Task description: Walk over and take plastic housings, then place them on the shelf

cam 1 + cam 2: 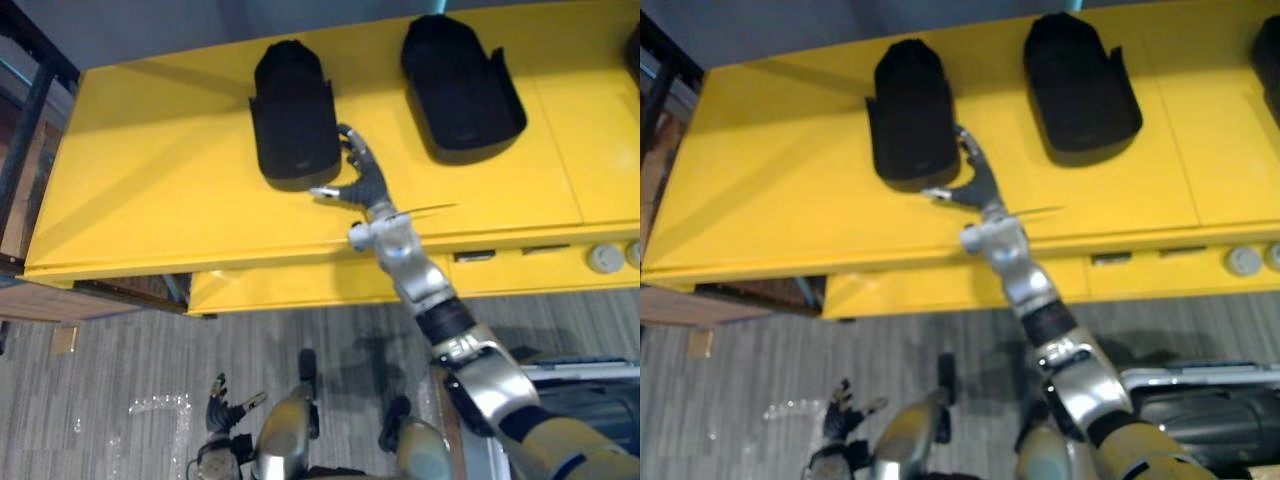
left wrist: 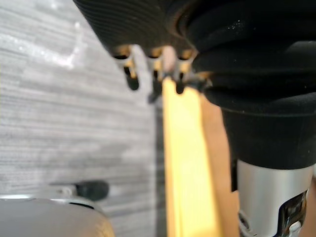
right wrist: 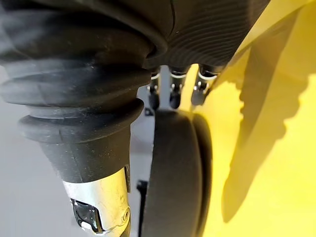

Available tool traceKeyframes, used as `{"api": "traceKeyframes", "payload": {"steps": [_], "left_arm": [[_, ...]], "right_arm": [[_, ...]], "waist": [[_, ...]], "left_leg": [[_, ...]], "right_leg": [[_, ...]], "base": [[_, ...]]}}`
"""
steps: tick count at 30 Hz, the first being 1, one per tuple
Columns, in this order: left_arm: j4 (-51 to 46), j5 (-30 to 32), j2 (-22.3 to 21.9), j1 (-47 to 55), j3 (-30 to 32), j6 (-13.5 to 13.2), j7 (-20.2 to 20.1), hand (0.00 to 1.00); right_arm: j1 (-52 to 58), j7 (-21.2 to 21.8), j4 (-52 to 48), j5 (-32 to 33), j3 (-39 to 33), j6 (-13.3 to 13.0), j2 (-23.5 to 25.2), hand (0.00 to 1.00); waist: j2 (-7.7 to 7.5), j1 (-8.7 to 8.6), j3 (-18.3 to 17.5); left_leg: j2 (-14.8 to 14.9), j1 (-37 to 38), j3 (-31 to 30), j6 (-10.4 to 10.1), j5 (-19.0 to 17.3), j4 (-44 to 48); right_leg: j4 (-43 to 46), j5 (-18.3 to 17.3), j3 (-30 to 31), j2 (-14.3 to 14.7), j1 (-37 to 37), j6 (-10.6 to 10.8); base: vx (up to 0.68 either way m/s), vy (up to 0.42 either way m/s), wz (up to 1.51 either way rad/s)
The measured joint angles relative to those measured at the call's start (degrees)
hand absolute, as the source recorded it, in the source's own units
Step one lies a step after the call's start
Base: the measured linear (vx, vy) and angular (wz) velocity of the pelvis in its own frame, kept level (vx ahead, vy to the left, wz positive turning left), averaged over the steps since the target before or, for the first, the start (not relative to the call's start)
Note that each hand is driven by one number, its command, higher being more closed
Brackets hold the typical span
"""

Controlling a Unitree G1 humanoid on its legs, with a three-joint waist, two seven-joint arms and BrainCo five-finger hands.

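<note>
1. left hand [image 1: 225,408] — hangs low over the floor at lower left, fingers loose and spread, holding nothing. Well apart from the surface [image 1: 150,200].
2. left housing [image 1: 293,115] — black, lies on the yellow surface. Long axis runs away from the robot, broader end toward the front edge.
3. right hand [image 1: 362,180] — over the surface, just beside that housing's right wall near its front corner. Fingers are straight along the wall, thumb out toward the housing's near end, nothing clamped. The housing lies to this hand's left and this arm is far nearer, so my read is that the grasp is its job: close across the short axis.
4. right housing [image 1: 460,85] — same orientation, to the right, apart from the hand.
5. Views:
   - The eye views give the layout.
   - The right wrist view puts the fingertips [image 3: 173,98] at the housing's rounded edge; touching or just off, can't tell.
   - The left wrist view has relaxed fingers with grey floor beyond.
</note>
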Motion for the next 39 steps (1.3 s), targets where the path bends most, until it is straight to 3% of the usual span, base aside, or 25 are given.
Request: {"api": "traceKeyframes", "payload": {"steps": [9,13,16,19,23,26,32,37,39], "left_arm": [[1.5,0.0,0.9,0.0,0.0,0.1,0.0,0.00],[1.5,0.1,0.9,0.0,0.0,0.0,0.0,0.00],[1.6,0.1,0.9,0.0,-0.1,-0.1,0.0,0.00],[3.1,0.1,1.0,0.0,0.0,-0.8,0.0,0.00],[4.5,0.6,1.3,0.8,0.0,-1.5,0.0,0.00],[6.1,1.3,1.4,1.0,0.1,-2.1,0.0,0.00],[6.1,4.3,1.5,2.2,2.6,-2.5,0.4,0.00],[6.1,8.8,2.7,1.5,2.8,-2.2,0.4,0.00],[6.1,11.9,2.7,0.9,2.5,-1.5,0.1,0.00]], "right_arm": [[1.2,-0.5,0.0,-0.2,-0.1,-0.2,0.9,0.00],[1.4,-4.1,0.2,-3.6,-0.2,-0.2,1.2,0.00],[1.5,-9.2,0.5,-8.8,-1.4,-1.1,1.2,0.00],[1.6,-14.6,0.4,-13.8,-3.9,-3.6,1.1,0.00],[4.4,-17.9,-5.7,-16.9,-4.5,-6.8,1.3,0.00],[8.6,-17.4,-13.8,-16.5,-4.0,-7.5,1.3,0.00],[24.3,-9.8,-29.1,-3.9,-0.2,-6.6,-0.1,0.00],[42.8,-6.9,-40.8,0.1,-4.3,-6.4,-2.4,0.00],[50.3,-5.2,-45.1,1.5,-8.9,-6.9,-3.1,0.00]], "waist": [[-1.10,0.00,-0.6],[-1.11,-0.01,-0.6],[-1.12,-0.03,-0.6],[-1.56,-0.34,-1.4],[-3.00,-1.03,-3.9],[-3.76,-1.49,-6.1],[-6.56,-3.32,-11.1],[-8.03,-6.41,-13.0],[-8.32,-8.65,-13.5]], "left_leg": [[0.0,-0.1,-0.1,0.0,0.0,0.0],[0.0,-0.1,-0.1,0.0,0.0,0.0],[0.0,0.0,-0.1,0.0,0.0,0.0],[0.1,0.1,-0.1,0.0,0.0,0.0],[0.6,0.1,0.5,-0.2,-0.4,0.0],[0.9,1.1,1.5,-0.3,-0.9,0.0],[2.1,2.9,4.7,-0.9,-2.1,-0.3],[3.1,4.4,10.4,-1.3,-3.0,-0.3],[3.5,6.3,14.6,-1.6,-3.8,-0.3]], "right_leg": [[-0.6,0.5,-0.1,0.1,0.2,0.1],[-0.7,0.5,-0.1,0.1,0.3,0.1],[-0.9,0.5,-0.1,0.2,0.4,0.1],[-2.2,1.0,-0.2,0.5,1.1,0.2],[-5.2,2.6,0.0,1.4,2.2,0.2],[-8.2,4.0,0.9,2.2,3.9,0.2],[-12.4,5.6,3.9,3.7,5.2,-0.1],[-13.9,7.4,9.8,4.7,3.7,-0.3],[-14.7,9.1,14.0,5.2,3.4,-0.4]], "base": [[0.00,0.000,0.00],[0.00,0.000,0.00],[0.00,0.000,0.00],[0.00,0.000,0.00],[0.03,-0.012,-0.07],[0.05,-0.013,-0.22],[0.01,-0.011,-0.29],[0.01,0.001,-0.61],[0.03,0.013,-1.00]]}}
